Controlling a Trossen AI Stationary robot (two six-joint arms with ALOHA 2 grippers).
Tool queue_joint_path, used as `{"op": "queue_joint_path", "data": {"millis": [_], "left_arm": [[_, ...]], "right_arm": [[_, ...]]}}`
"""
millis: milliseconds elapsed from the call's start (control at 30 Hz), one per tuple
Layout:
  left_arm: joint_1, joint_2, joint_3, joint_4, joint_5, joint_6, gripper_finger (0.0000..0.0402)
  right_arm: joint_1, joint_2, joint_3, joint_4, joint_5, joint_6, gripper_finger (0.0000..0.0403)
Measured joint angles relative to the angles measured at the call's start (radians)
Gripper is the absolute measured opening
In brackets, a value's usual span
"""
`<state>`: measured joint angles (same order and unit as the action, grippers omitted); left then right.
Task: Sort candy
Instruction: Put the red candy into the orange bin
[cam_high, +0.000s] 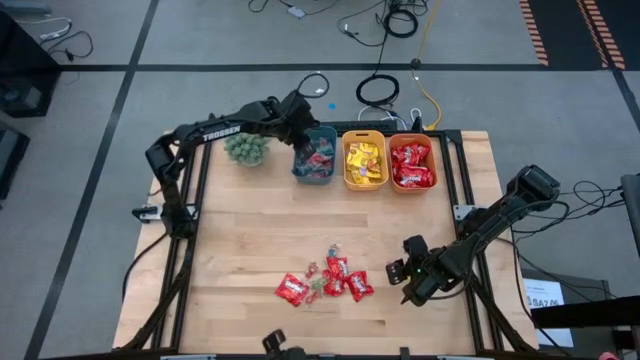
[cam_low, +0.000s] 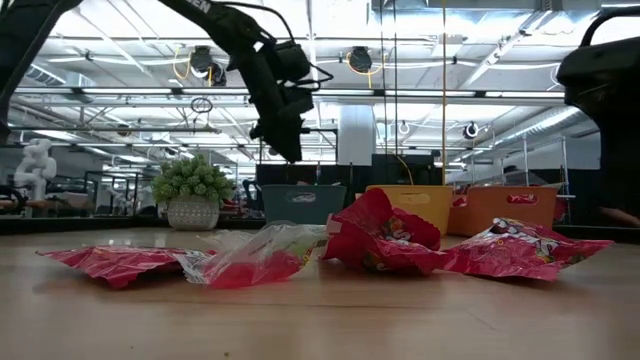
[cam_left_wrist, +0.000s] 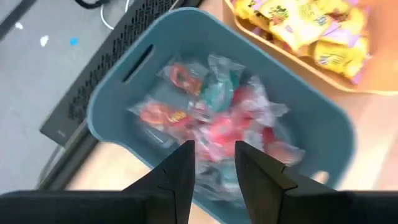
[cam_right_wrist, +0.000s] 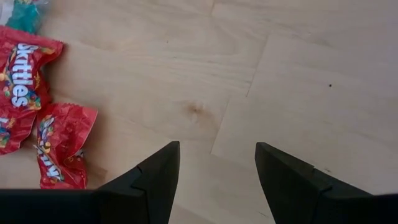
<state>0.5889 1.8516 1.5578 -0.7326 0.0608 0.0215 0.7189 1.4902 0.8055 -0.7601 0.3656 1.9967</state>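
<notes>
Loose candy (cam_high: 325, 280) lies in a small pile on the wooden table near its front edge: shiny red packets (cam_right_wrist: 25, 87) and a few clear-wrapped pieces (cam_low: 262, 258). My left gripper (cam_left_wrist: 214, 149) hovers open above the teal bin (cam_left_wrist: 118, 93), which holds clear-wrapped red and teal sweets (cam_left_wrist: 214, 121). In the high view this gripper (cam_high: 300, 135) is at the table's far edge. My right gripper (cam_right_wrist: 217, 152) is open and low over bare wood, just right of the pile (cam_high: 405, 272). Nothing is between its fingers.
Three bins stand in a row at the far edge: teal (cam_high: 333, 150), yellow (cam_high: 346, 160) with yellow packets, and orange (cam_high: 391, 165) with red packets. A small green plant (cam_high: 246, 148) sits left of the teal bin. Bare wood (cam_high: 250, 230) spreads between the bins and the pile.
</notes>
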Motion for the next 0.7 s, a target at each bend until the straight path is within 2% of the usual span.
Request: {"op": "queue_joint_path", "data": {"millis": [167,333,467,567,700], "left_arm": [[-0.089,-0.066,-0.018,-0.018,-0.005,-0.105,0.0123],[-0.256,-0.176,-0.13,0.006,-0.204,-0.23,0.0123],[-0.393,-0.292,-0.283,0.074,-0.248,-0.348,0.0123],[-0.496,-0.382,-0.412,0.136,-0.25,-0.447,0.0123],[-0.631,-0.483,-0.545,0.174,-0.253,-0.562,0.0123]], "right_arm": [[0.0,0.0,0.0,0.002,0.0,-0.049,0.0201],[0.0,0.0,0.0,0.013,0.0,-0.136,0.0201],[0.0,0.0,0.0,0.038,0.001,-0.184,0.0201],[-0.004,0.0,0.0,0.093,0.004,-0.3,0.0201],[-0.022,0.0,0.0,0.226,0.028,-0.559,0.0201]]}}
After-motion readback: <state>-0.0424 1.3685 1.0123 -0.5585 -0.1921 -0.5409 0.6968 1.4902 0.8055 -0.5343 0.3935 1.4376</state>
